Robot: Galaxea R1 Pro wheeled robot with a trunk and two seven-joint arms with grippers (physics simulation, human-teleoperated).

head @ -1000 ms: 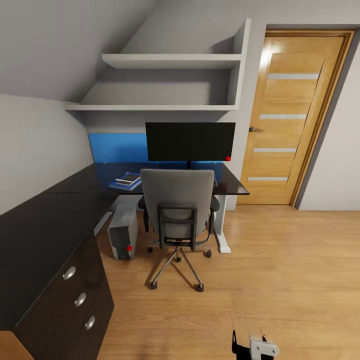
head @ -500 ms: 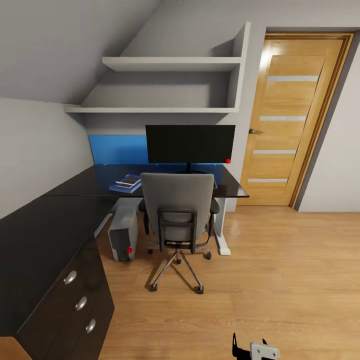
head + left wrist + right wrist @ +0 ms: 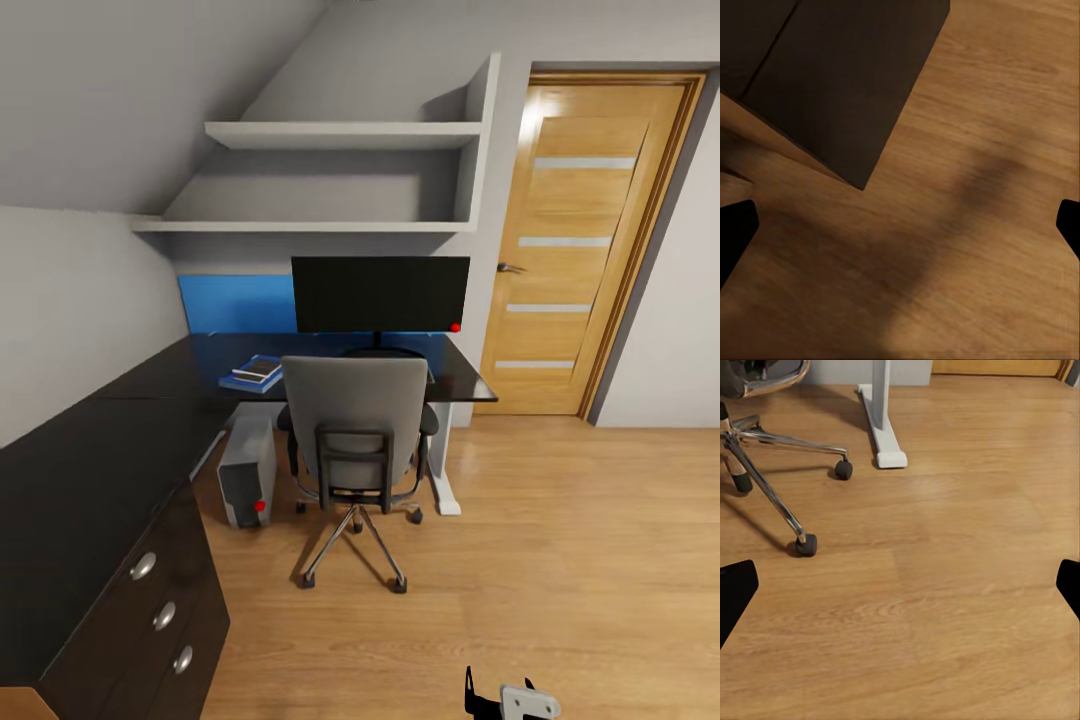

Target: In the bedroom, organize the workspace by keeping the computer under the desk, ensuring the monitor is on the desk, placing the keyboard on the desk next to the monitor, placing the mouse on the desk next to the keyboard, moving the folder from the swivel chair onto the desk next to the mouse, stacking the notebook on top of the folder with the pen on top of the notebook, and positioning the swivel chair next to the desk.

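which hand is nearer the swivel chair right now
Right. The right hand looks at the swivel chair base and castors on the floor just ahead. The left hand faces the dark cabinet corner, with no chair near it.

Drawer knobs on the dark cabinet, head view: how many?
3, in a line down the cabinet front at lower left: top knob, middle knob, bottom knob. More may be hidden beyond the frame edge.

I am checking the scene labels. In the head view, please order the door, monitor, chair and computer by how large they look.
1. Door: largest, though it stands farther away.
2. Chair.
3. Monitor: less area than the chair, but it is farther from the camera, so true size is unsure.
4. Computer: smallest.
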